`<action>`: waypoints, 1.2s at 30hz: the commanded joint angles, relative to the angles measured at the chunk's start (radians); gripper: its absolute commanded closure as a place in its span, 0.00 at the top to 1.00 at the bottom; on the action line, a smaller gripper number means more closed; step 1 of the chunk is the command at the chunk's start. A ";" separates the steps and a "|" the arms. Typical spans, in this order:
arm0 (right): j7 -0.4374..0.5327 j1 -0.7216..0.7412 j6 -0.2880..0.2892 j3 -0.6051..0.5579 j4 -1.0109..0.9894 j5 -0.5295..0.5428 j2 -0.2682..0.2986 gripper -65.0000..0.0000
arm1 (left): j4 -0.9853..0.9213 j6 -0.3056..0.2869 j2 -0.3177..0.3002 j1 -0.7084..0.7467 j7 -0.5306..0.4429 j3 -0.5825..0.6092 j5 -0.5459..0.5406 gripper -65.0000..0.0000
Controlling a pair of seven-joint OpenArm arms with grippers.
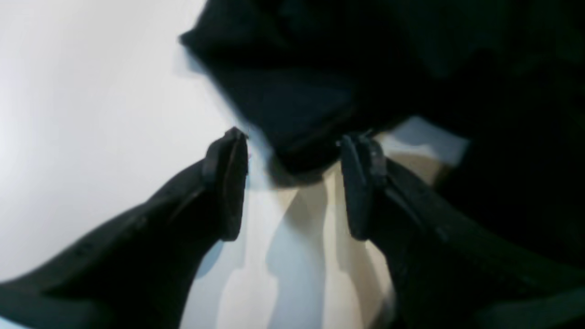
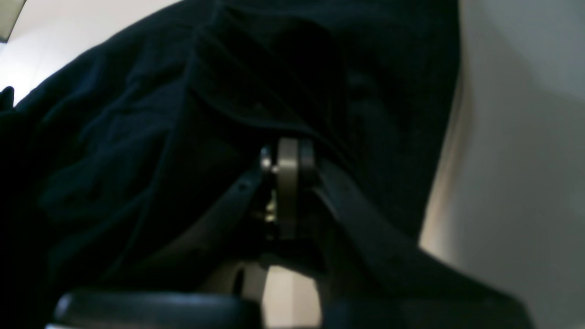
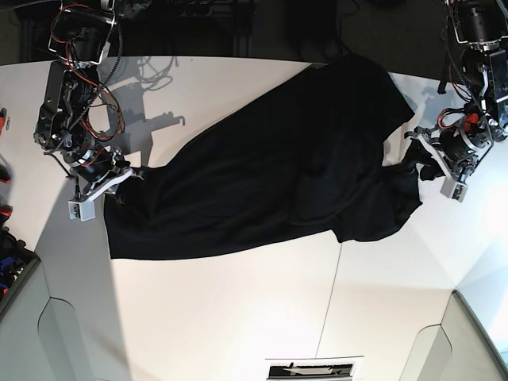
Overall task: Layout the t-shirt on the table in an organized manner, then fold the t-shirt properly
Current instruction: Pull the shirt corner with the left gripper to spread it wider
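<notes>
The shirt (image 3: 270, 167) is spread across the table (image 3: 238, 317); its edge is clamped in the right gripper (image 2: 288, 157); the left gripper (image 1: 292, 183) is held apart beside a sleeve tip.

Large black cloth t-shirt (image 3: 270, 171) spread on broad white flat table (image 3: 238, 317), between the 2 grippers.

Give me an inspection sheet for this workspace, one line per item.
Surface: white table, thin dark seam.
Job's things: black t-shirt spread diagonally, wrinkled, unfolded.
Clutter: small printed sheet at the table's near edge.
Grippers: left gripper open around a shirt edge; right gripper shut at the shirt's other end, cloth between the pads not visible.
Cables: red wires on the right arm.
Surroundings: dark floor beyond the table.
</notes>
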 commanded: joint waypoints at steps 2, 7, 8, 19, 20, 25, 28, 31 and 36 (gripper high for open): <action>0.019 0.019 0.004 0.002 0.015 0.016 0.008 0.00 | 0.013 0.023 -0.019 -0.010 -0.031 -0.004 0.024 0.54; 0.019 0.019 0.004 0.002 0.015 0.016 0.008 0.00 | 0.013 0.023 -0.019 -0.011 -0.112 0.068 0.129 0.40; 0.019 0.019 0.004 0.002 0.015 0.016 0.008 0.00 | 0.013 0.023 -0.020 -0.011 -0.145 0.091 0.148 0.34; 0.003 0.014 0.016 0.002 0.051 0.096 0.008 0.00 | 0.013 0.076 -0.019 -0.161 -0.294 0.171 0.266 0.00; 0.003 0.012 0.016 0.002 0.076 0.107 0.008 0.00 | 0.013 0.076 -0.019 -0.179 -0.294 0.171 0.266 0.00; -0.038 0.021 0.015 0.001 0.215 0.117 0.006 0.00 | -0.022 0.076 -0.019 -0.248 -0.304 0.180 0.265 0.00; -0.034 0.039 0.015 -0.006 0.204 0.080 0.006 0.00 | -0.102 0.076 -0.019 -0.299 -0.344 0.225 0.266 0.00; -0.035 0.044 0.014 -0.026 0.165 0.019 0.006 0.00 | -0.220 0.076 -0.019 -0.364 -0.394 0.304 0.266 0.00; -0.040 0.041 0.007 -0.021 0.157 0.032 0.009 0.03 | -0.374 0.076 -0.019 -0.455 -0.441 0.416 0.290 0.00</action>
